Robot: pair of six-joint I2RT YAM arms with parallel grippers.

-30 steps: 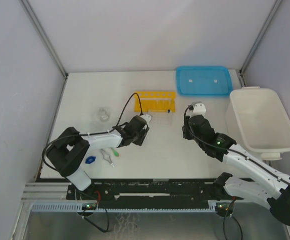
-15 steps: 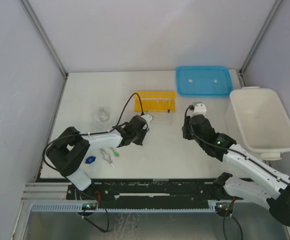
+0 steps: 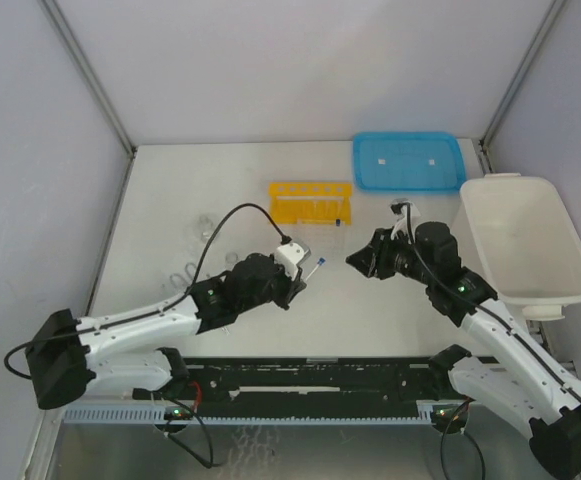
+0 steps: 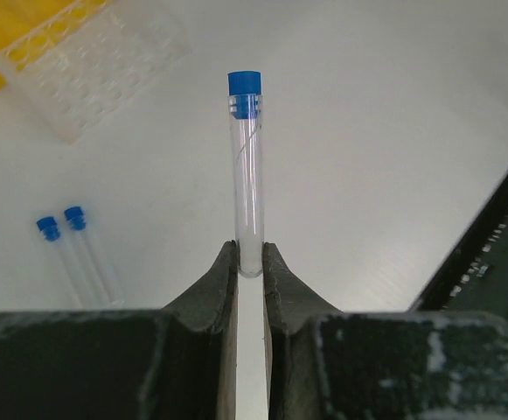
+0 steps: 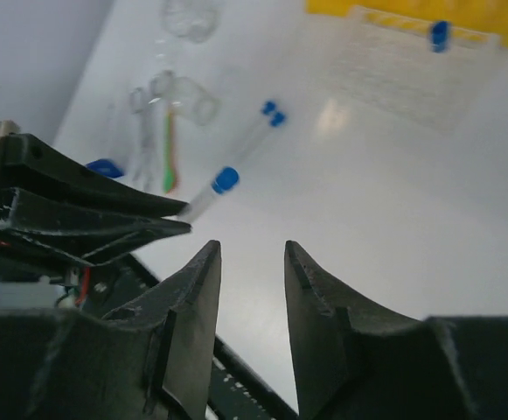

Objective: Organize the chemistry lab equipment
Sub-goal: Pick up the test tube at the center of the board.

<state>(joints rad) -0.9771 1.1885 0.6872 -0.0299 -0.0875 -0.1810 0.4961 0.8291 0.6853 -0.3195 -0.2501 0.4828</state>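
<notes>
My left gripper (image 4: 249, 254) is shut on the bottom end of a clear blue-capped tube (image 4: 247, 175), held above the table with its cap pointing away. In the top view that tube (image 3: 316, 266) sticks out toward my right gripper (image 3: 354, 260). The right gripper (image 5: 252, 254) is open and empty, and the held tube's cap (image 5: 225, 179) is just beyond its left finger. Two more tubes (image 4: 74, 254) lie side by side on the table. The yellow tube rack (image 3: 312, 200) stands further back with one tube (image 5: 440, 33) in it.
A clear well plate (image 4: 87, 61) lies in front of the rack. Glass vessels (image 5: 184, 92) and a green-tipped stick (image 5: 170, 162) lie at the left. The blue lid (image 3: 407, 160) is at the back right, and the white tub (image 3: 520, 240) at the right edge.
My left gripper closed on a tube, lifted it and moved right. The right gripper swung to face left toward it and opened a little wider.
</notes>
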